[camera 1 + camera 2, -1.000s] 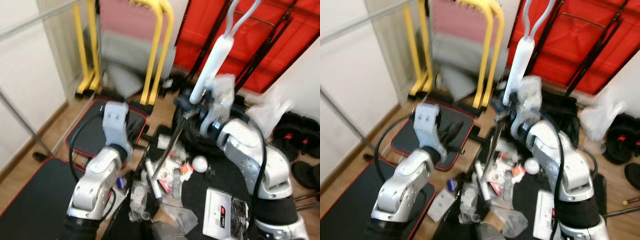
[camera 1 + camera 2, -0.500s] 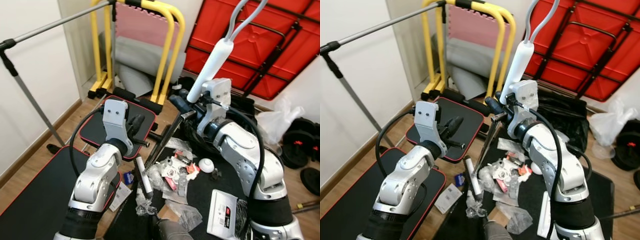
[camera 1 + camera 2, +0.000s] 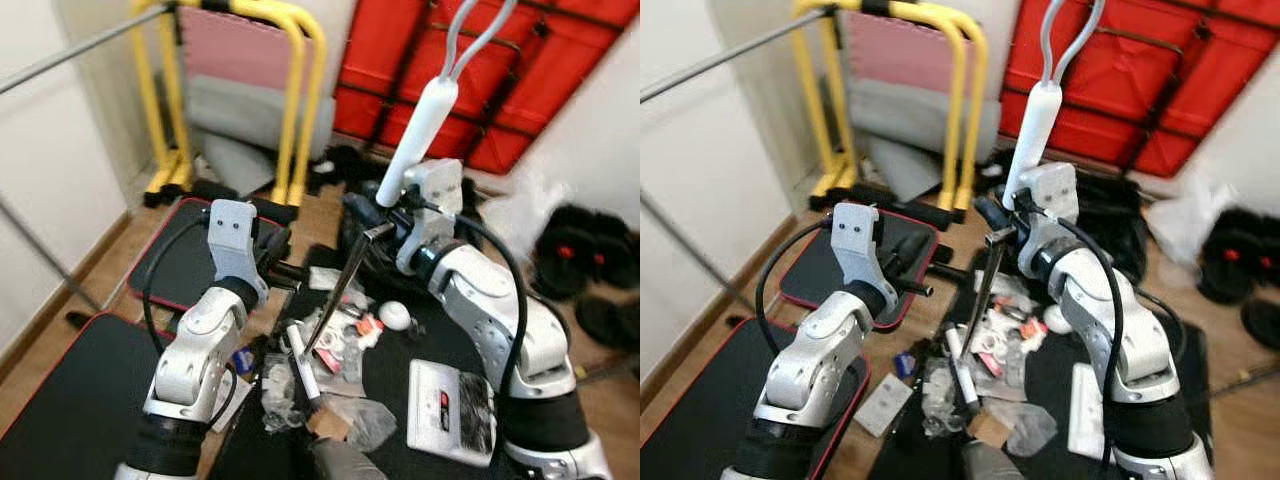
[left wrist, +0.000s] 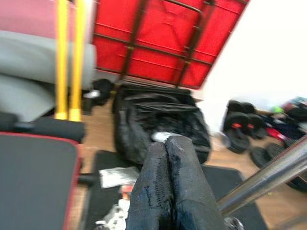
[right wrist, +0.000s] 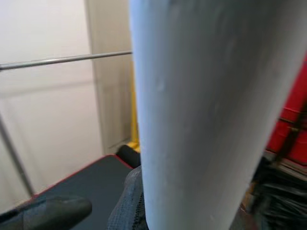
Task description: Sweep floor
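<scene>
My right gripper [image 3: 374, 208] is shut on a broom, at the bottom of its white handle [image 3: 420, 125]. The broom's metal shaft [image 3: 340, 290] slants down from there into a pile of litter [image 3: 325, 360] on a black mat: crumpled wrappers, plastic, a white tube and a small cardboard box. In the right wrist view the white handle [image 5: 192, 120] is right up against the lens. My left gripper [image 3: 276, 246] is held out beside the shaft, above the red-edged mat. Its fingers [image 4: 184, 191] are pressed together with nothing between them. The shaft [image 4: 268, 175] runs close by them.
A yellow tubular frame [image 3: 300, 100] and a red folded table [image 3: 480, 80] stand against the back wall. A black bag [image 4: 158, 120] lies beyond the litter. Dumbbells [image 3: 570, 250] lie at the right, a white ball [image 3: 394, 316] and a flat white box [image 3: 450, 410] on the mat. Red-edged mats [image 3: 185, 260] lie at the left.
The whole picture has swung and tilted with the camera. Both arms keep much the same pose, the broom stays in my right gripper, and the litter pile lies where it was.
</scene>
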Available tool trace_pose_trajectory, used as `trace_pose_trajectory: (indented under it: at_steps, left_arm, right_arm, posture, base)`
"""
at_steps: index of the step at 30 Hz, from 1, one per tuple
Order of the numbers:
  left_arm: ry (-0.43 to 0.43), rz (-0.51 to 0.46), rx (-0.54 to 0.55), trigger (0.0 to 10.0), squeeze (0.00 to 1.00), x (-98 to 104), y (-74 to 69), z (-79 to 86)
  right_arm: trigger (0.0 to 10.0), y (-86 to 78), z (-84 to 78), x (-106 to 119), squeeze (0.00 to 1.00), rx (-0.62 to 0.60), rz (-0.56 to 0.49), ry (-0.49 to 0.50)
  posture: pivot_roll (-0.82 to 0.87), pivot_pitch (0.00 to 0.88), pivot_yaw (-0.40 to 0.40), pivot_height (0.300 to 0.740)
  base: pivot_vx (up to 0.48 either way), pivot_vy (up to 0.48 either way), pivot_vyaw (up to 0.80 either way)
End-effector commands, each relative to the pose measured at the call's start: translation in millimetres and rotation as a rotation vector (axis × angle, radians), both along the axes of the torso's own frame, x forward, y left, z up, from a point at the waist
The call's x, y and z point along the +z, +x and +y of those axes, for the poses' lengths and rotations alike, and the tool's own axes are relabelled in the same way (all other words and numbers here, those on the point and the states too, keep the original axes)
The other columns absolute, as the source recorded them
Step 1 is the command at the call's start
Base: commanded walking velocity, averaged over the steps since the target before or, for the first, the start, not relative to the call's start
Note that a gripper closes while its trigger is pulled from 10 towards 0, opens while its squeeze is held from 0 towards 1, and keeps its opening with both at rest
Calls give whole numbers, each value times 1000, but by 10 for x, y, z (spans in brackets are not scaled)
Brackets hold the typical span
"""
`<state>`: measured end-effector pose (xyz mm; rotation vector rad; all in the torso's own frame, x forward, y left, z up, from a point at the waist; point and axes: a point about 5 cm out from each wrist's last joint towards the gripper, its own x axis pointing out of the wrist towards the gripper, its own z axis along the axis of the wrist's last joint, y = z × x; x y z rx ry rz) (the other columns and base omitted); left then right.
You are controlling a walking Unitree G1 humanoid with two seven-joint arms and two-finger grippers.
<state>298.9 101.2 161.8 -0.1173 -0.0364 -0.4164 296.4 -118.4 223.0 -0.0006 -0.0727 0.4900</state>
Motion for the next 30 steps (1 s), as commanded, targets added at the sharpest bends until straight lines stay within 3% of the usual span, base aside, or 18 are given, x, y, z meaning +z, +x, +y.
trace_pose_trajectory:
  at_steps: [1,8,30]
  left_arm:
    - [2,-5,-60,10000,0,-19,-18,-48]
    - [-3,-21,-58,10000,0,-3,-17,-35]
    - [7,-47,-59,10000,0,17,-17,-25]
  right_arm:
    - [10000,-4,-42,53,0,-10,-46,21]
    - [10000,-49,33,84,0,54,-69,54]
    - [10000,-78,77,78,0,92,-79,83]
  posture:
    - [-143,105,-163,740]
    - [-144,105,-161,740]
    - [-143,102,-160,740]
  base:
    - [0,0,-800]
    - [0,0,-800]
    - [0,0,-764]
